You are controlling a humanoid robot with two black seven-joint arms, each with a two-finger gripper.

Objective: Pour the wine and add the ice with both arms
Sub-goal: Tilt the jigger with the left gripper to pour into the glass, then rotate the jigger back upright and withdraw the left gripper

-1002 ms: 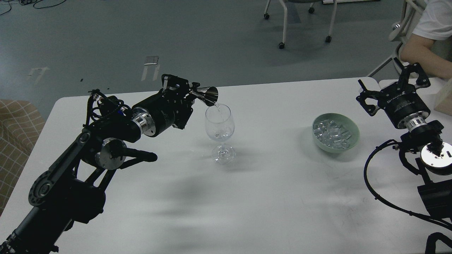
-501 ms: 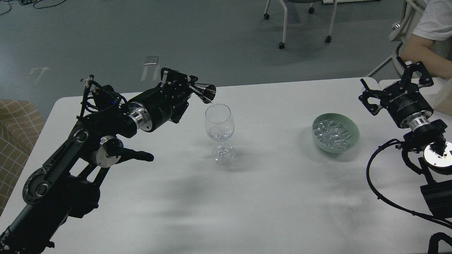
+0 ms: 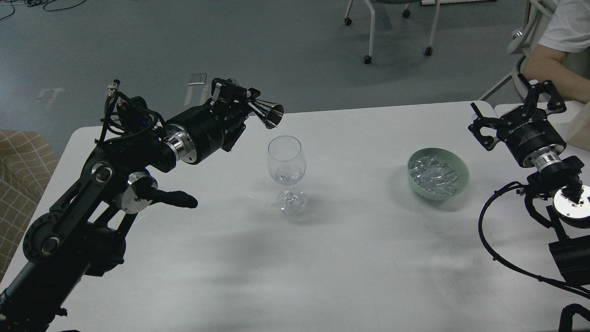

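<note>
A clear wine glass (image 3: 286,173) stands upright on the white table (image 3: 350,258), with a little clear wine (image 3: 286,176) low in its bowl. My left gripper (image 3: 242,102) is shut on a steel jigger (image 3: 267,113), held tilted above and left of the glass rim, its mouth facing right. No stream falls from it. A pale green bowl (image 3: 417,186) holds a heap of clear ice cubes (image 3: 433,174) at the right. My right gripper (image 3: 516,108) is open and empty, above the table right of the bowl.
A person's arm in a white shirt (image 3: 560,46) is at the far right, next to my right gripper. Chair legs on castors (image 3: 368,57) stand on the floor behind the table. A checked cushion (image 3: 18,184) lies past the left edge.
My left gripper has lifted the jigger up and away from the glass rim, and the pouring stream has stopped. The right gripper barely moved.
</note>
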